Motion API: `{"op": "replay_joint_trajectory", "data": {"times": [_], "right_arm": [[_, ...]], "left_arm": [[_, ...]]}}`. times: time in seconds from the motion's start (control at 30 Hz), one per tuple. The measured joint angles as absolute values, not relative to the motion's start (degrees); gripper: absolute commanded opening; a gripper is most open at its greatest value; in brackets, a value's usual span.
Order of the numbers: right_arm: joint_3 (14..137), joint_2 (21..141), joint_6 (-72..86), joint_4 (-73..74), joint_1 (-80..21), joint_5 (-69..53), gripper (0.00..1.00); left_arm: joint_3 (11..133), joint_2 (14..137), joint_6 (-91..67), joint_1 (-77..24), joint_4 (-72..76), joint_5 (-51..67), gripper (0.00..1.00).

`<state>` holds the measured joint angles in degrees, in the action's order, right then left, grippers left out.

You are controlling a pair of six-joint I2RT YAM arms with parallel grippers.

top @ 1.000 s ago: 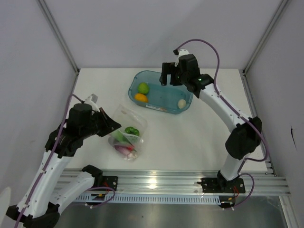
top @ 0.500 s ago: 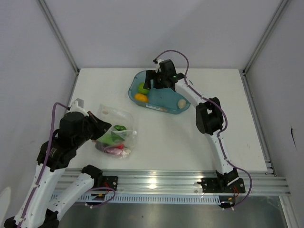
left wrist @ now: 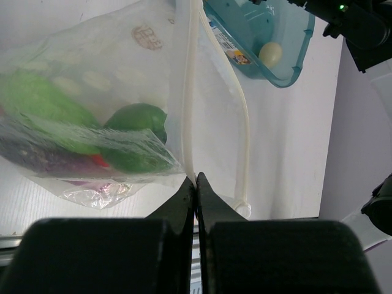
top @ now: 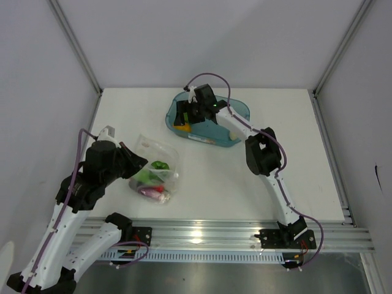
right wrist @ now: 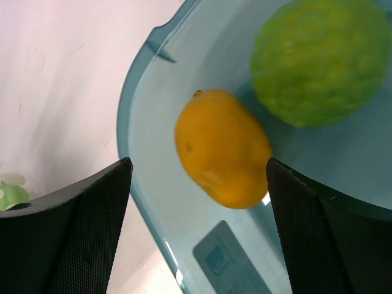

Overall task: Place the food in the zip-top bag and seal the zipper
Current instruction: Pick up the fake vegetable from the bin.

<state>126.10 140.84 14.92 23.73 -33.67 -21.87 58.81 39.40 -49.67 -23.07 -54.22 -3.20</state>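
Fingers of the right claw are spread wide, one on either side of the yellow-orange oval plastic piece; no contact is visible in the wrist view. Step in hand, as judged: pick this piece for transfer.

- Technique: lower straight down, keep the piece centred, and close across its short axis. The skin is smooth and rounded, so an off-centre pinch will likely squirt it out.
- Risk: the tray wall sits just beside the finger at 9 o'clock and could be snagged.

The piece lies in the translucent teal rectangular tray, which is at 12 o'clock on the white table.

- Knobbly light green ball: just beside the piece, toward 2 o'clock in the wrist view.
- White egg: at the tray's far end, well apart.

The left claw is pressed together, pinching one lip of the clear crinkly zip-top bag at 8 o'clock on the table.

- The pale zipper tracks stand apart, so the mouth is open and unsealed.
- Advice: hold the lip high so the mouth gapes toward the tray.
- Bag contents: dark green pepper, light green vegetable, purple eggplant and a sliver of red chili.
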Motion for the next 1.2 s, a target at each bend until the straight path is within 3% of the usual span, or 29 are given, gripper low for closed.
{"op": "replay_joint_trajectory", "data": {"times": [0.7,0.97,1.2], "right_arm": [[126.2,144.6,13.1,28.9,-33.4,-20.5,0.83],[126.2,144.7,11.5,28.0,-32.9,-26.4,0.8],[126.2,145.0,11.5,26.9,-32.8,-29.7,0.64]], "left_arm": [[58.8,40.1,-49.5,-23.1,-53.2,-1.0,0.01],[57.9,40.8,-49.5,-23.1,-52.6,0.7,0.0],[57.8,41.0,-49.5,-23.1,-52.4,0.9,0.01]]}}
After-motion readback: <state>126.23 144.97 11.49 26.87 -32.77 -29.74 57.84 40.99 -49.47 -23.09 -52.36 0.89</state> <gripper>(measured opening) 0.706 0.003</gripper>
